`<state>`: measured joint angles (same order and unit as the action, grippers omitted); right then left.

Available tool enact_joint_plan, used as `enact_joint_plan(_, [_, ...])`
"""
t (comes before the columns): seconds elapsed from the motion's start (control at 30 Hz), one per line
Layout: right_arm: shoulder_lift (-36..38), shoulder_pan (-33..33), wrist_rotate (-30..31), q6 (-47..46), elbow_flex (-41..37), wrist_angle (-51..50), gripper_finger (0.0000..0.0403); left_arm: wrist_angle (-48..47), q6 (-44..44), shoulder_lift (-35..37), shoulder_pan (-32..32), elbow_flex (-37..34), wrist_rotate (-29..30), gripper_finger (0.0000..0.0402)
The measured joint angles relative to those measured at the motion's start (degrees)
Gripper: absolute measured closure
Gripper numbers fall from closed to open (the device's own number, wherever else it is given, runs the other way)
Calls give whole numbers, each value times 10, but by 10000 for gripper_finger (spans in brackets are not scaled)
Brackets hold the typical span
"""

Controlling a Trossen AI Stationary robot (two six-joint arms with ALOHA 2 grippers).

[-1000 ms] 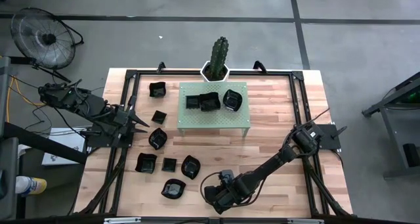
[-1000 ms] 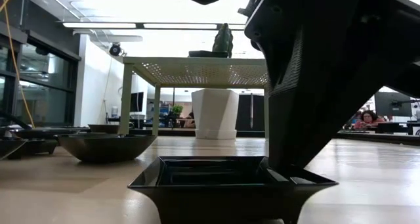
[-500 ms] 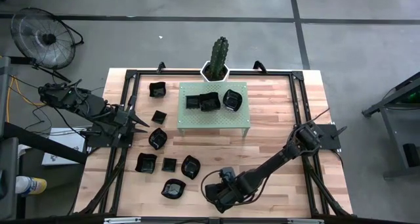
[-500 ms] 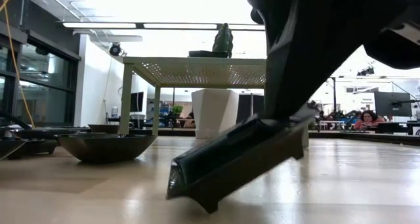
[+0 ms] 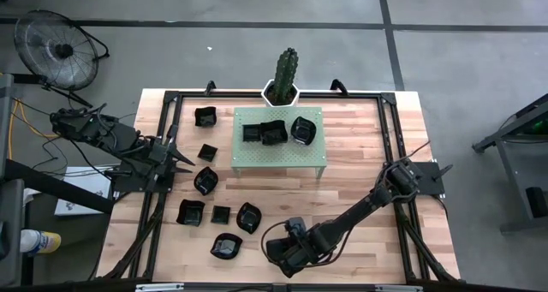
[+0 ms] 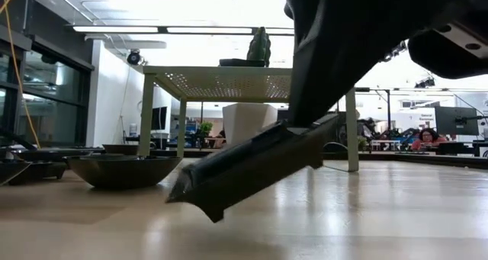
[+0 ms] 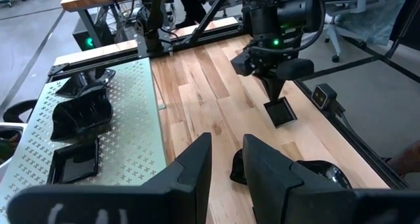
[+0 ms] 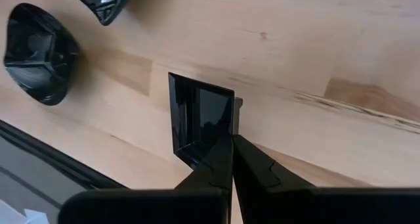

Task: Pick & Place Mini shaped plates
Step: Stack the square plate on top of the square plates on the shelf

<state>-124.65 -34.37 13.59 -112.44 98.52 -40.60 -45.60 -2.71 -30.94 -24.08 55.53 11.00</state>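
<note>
Black and glossy, the square plate (image 8: pixel 200 122) was clamped by one rim between the closed fingers of the right gripper (image 8: pixel 228 142), at the near edge of the table (image 5: pixel 360 172). In the low view the square plate hung clear of the tabletop, tilted, with its long axis sloping down to its free end and its gripped rim highest. In the right wrist view its open face was turned sideways.

Counts from the high view:
- On the tabletop: seven loose plates (image 5: pixel 205 181) in the left half.
- On the pale green perforated stand (image 5: pixel 279 156): three plates (image 5: pixel 273 132), side by side.
- In the right gripper: one plate.
- Behind the stand: one white pot (image 5: pixel 279 92) holding one cactus (image 5: pixel 285 67).

The left gripper (image 7: pixel 226 168) waited over the table's left edge, its fingers a narrow gap apart and holding nothing.
</note>
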Motion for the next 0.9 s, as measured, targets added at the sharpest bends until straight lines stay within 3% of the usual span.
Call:
enact_joint_plan(0.43, [65,13,90,63,0,-3,403,0,0,0,0,0,1,317])
enact_joint_plan(0.9, [130,72,176,215,0,8,403,2,11,-3,0,0,21,317])
